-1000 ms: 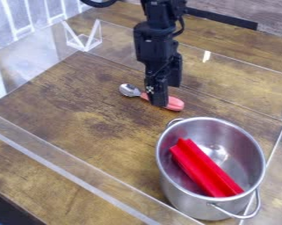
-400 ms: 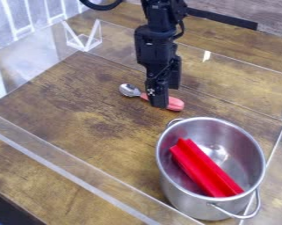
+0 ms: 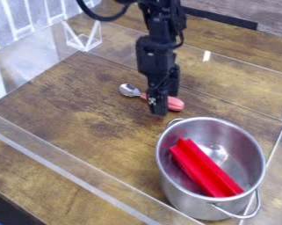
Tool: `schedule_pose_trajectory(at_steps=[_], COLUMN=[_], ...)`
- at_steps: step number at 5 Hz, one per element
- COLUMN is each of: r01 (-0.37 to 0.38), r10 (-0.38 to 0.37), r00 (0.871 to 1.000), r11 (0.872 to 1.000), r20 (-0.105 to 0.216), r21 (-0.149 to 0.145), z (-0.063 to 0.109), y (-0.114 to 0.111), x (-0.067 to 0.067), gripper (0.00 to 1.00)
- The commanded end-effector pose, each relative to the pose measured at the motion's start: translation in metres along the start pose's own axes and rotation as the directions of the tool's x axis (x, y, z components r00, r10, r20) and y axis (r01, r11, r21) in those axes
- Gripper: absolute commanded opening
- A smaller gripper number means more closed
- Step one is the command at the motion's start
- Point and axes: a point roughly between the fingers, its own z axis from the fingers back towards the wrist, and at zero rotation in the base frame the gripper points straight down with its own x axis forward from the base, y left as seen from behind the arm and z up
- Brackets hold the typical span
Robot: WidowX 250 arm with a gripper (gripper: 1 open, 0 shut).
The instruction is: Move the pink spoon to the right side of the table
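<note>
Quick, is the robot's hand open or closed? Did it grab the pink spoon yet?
Gripper: open, fingers straddling the pink spoon on the table, holding nothing yet.

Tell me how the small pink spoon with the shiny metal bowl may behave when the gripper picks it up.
The small pink spoon with the shiny metal bowl looks rigid and probably light. It lies flat on the dark wooden table, so it seems unlikely to roll. Its thick, smooth handle might slip or pivot in the gripper.
</note>
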Motion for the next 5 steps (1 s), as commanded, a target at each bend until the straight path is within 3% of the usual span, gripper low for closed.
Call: schedule_pose_trajectory(at_steps=[1, 3, 5], r01=[-0.006, 0.009, 0.088], r10=[0.006, -0.011, -0.090], r00=[1.000, 1.000, 0.996], r11=[0.997, 0.997, 0.994], r20=[-0.011, -0.019, -0.027], r21=[-0.077, -0.070, -0.069], z=[0.024, 0.041, 0.037], y=[-0.014, -0.021, -0.034], x=[0.000, -0.012, -0.030], gripper=[0.00, 0.00, 0.00])
